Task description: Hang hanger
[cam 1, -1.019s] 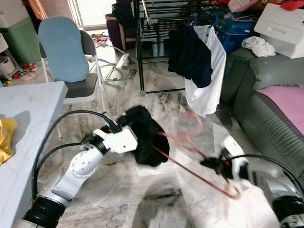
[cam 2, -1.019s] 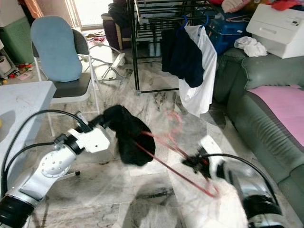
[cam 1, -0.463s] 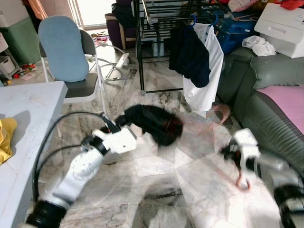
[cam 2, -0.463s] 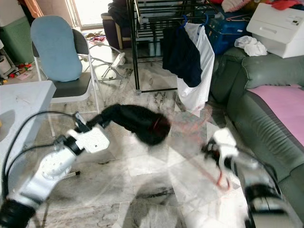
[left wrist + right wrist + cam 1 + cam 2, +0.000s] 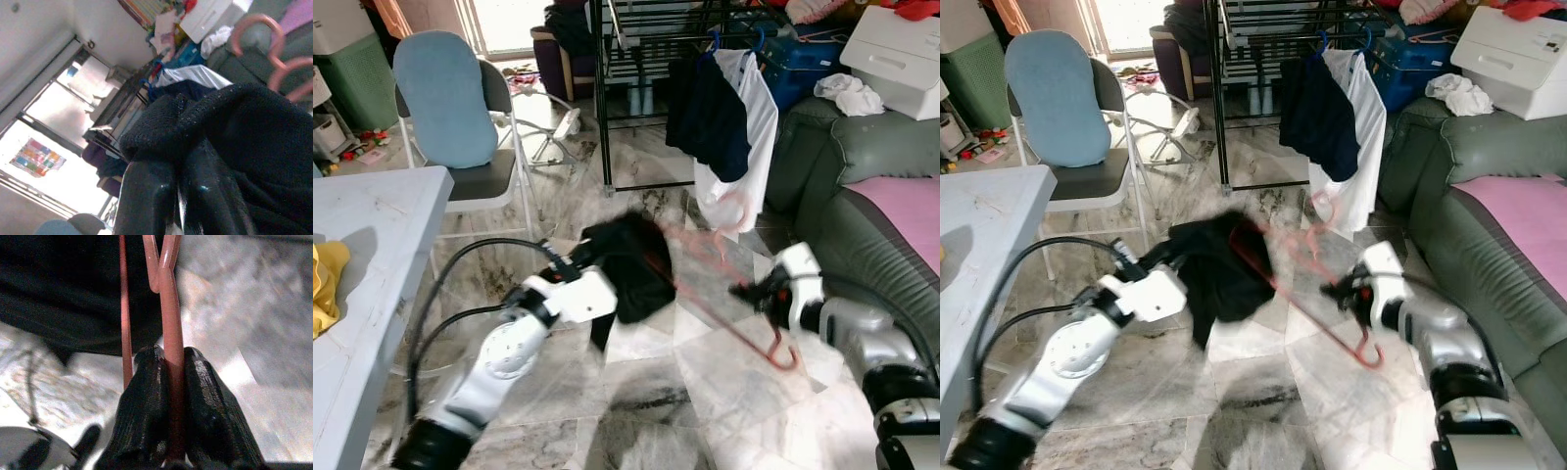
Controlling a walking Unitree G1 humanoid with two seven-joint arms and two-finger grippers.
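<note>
My right tool point(image 5: 171, 396) is squeezed tight on the pink hanger point(image 5: 168, 333). Its two black fingers point(image 5: 142, 401) press on the bar from both sides, with no gap left. My left tool point(image 5: 178, 196) is closed too, and it pinches a fold of the black garment point(image 5: 631, 264) (the cloth bunches up right over the fingertips).

The hanger is in the air between my two arms, low over the marble floor point(image 5: 636, 392). One end is tucked inside the black garment. The other end hangs past my right tool, down near the floor. Its hook point(image 5: 1324, 208) points up toward the clothes rack.

The black rack point(image 5: 646, 59) stands behind, well apart from my tools. A dark shirt point(image 5: 710, 113) and a white shirt point(image 5: 754, 137) hang on it from blue hangers. A green sofa point(image 5: 862, 196) is on my right. A chair with a blue back point(image 5: 440, 98) and a white surface point(image 5: 362, 245) are on my left.

I can't read any words or labels here.
</note>
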